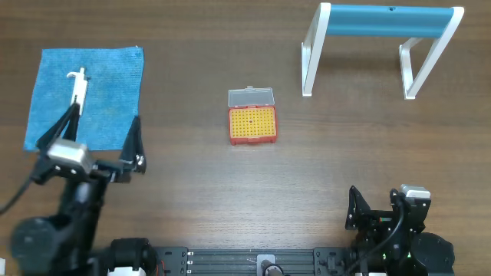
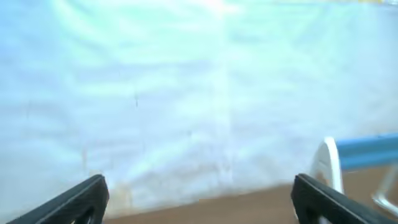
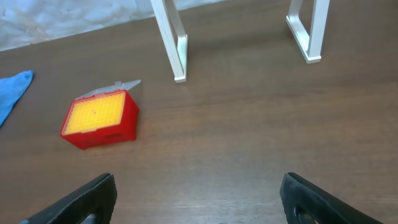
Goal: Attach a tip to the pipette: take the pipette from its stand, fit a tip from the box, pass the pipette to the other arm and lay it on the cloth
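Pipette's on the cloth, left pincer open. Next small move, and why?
Probably draw the left arm straight back toward its base. The pipette lies on the blue cloth, the left pincer stands wide open, and its fingers are high above the pipette, so the arm can move away without nudging it.

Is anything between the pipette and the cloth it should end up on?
Nothing visible: the pipette already lies on the cloth, and the left hand is open, holding nothing.
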Motion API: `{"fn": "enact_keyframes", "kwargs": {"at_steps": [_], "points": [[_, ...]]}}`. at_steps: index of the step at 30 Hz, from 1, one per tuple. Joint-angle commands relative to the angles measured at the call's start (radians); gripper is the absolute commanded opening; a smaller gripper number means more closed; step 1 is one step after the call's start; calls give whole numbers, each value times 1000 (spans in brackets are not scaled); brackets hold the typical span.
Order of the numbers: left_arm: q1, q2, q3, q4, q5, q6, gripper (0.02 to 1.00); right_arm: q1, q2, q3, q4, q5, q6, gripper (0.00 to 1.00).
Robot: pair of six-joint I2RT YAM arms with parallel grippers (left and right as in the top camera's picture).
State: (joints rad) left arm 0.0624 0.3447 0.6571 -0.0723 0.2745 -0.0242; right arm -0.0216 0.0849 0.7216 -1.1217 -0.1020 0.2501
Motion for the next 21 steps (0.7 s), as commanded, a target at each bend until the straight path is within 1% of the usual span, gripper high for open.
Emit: {"fn": "enact_keyframes", "kwargs": {"at_steps": [1, 4, 7, 10, 12, 14, 18, 21], "points": [[-4, -102, -330, 397, -45, 2, 952, -8, -6, -2, 4, 16, 11, 858], [-4, -155, -472, 532, -72, 2, 952, -8, -6, -2, 4, 16, 11, 855], [-4, -223, -550, 530, -88, 2, 952, -8, -6, -2, 4, 16, 11, 855], [-4, -295, -612, 514, -134, 2, 952, -8, -6, -2, 4, 16, 11, 855], [-4, -332, -643, 490, -148, 2, 952, -8, -6, -2, 4, 16, 11, 855], [-4, -340, -652, 444, -152, 2, 954, -8, -6, -2, 4, 16, 11, 855], [-4, -341, -652, 278, -152, 2, 954, -8, -6, -2, 4, 16, 11, 855], [-4, -341, -652, 105, -151, 2, 952, -8, -6, -2, 4, 16, 11, 855]]}}
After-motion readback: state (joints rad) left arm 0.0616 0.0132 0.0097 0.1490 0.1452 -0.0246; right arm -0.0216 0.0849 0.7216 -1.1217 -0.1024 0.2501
